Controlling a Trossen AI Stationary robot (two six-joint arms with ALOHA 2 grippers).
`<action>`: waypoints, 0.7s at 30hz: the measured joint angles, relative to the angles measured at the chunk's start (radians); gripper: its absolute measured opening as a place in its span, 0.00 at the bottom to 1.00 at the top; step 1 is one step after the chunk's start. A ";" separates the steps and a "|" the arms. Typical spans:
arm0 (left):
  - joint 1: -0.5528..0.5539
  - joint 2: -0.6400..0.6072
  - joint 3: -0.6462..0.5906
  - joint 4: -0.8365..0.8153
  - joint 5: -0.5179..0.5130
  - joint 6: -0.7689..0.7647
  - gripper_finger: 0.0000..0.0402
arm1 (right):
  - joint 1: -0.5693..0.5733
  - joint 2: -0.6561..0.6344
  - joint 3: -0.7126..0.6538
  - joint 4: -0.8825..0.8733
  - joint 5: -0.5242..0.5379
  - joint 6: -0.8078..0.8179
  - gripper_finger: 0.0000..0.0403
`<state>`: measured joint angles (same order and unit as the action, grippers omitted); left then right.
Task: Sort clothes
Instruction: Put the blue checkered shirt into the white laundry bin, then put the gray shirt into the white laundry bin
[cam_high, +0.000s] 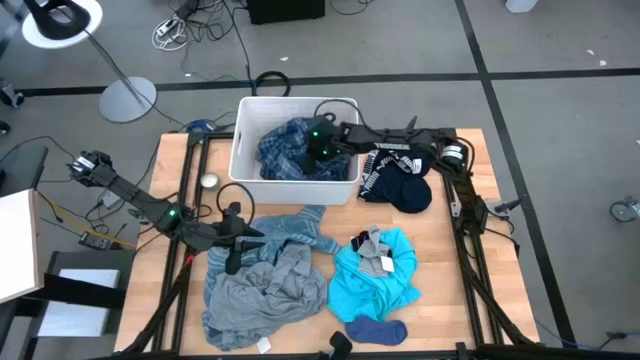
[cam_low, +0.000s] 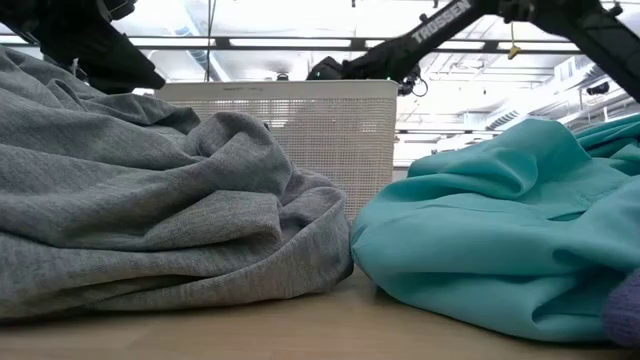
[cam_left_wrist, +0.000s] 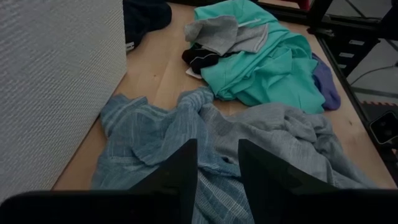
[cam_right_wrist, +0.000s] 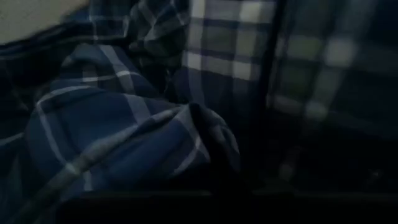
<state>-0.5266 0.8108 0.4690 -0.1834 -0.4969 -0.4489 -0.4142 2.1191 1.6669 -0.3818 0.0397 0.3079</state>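
Observation:
The blue plaid shirt (cam_high: 290, 150) lies in the white bin (cam_high: 245, 130). My right gripper (cam_high: 316, 150) is down in the bin, right over the shirt, which fills the right wrist view (cam_right_wrist: 124, 137). My left gripper (cam_left_wrist: 217, 168) is open and well above the grey-blue striped top (cam_left_wrist: 155, 149), which lies on the table in front of the bin. It does not touch the top. The grey shirt (cam_high: 250, 295) lies beside the top. The turquoise garment (cam_high: 375, 280), the dark blue socks (cam_high: 378, 328) and the navy white-striped piece (cam_high: 388, 162) lie to the right.
The bin's wall (cam_left_wrist: 56, 81) stands close beside my left gripper. A small grey and black piece (cam_high: 372, 245) lies on the turquoise garment. A dark blue garment (cam_high: 408, 190) lies by the striped piece. Bare wood shows between the bin and the turquoise garment (cam_left_wrist: 158, 68).

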 joint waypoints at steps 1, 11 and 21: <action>0.000 0.000 0.000 -0.002 0.000 -0.001 0.30 | -0.003 0.006 0.001 0.008 -0.002 -0.001 0.02; 0.000 0.000 0.000 -0.005 0.000 -0.007 0.30 | -0.014 -0.114 0.000 0.000 -0.015 -0.018 0.19; 0.000 0.000 0.000 0.000 0.013 -0.048 0.30 | 0.046 -0.365 0.001 -0.126 -0.046 -0.124 0.38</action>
<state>-0.5266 0.8112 0.4690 -0.1835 -0.4840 -0.4967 -0.3686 1.7538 1.6680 -0.5082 -0.0063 0.1842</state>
